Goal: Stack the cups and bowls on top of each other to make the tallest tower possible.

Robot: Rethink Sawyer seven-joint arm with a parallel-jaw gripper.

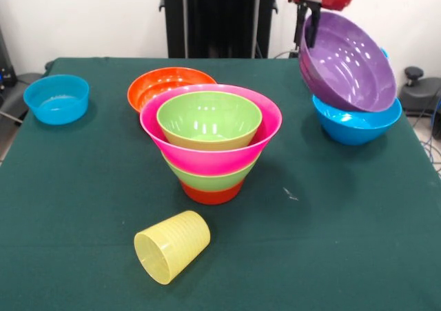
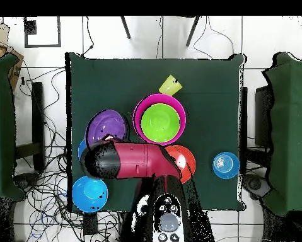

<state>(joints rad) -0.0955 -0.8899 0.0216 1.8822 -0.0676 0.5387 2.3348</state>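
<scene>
My gripper (image 1: 307, 34) hangs at the right rear of the table, shut on the far rim of the wide purple bowl (image 1: 348, 66). That bowl is tipped steeply, its opening facing the camera, and its lower edge hangs above a blue bowl (image 1: 355, 123). The tower (image 1: 210, 159) stands mid-table: small orange base, lime green bowl, flaring pink bowl (image 1: 207, 152), and a lime green bowl (image 1: 209, 118) inside. A pale-yellow cup (image 1: 172, 245) lies on its side in front. From overhead my arm (image 2: 131, 161) covers the gripper beside the purple bowl (image 2: 107, 126).
An orange bowl (image 1: 169, 83) sits just behind the tower. A blue bowl (image 1: 57, 98) stands alone at the far left. Overhead, another blue bowl (image 2: 90, 193) lies near the robot's base, off the purple bowl's side. The green cloth table (image 1: 344, 242) ends close to the right-hand bowls.
</scene>
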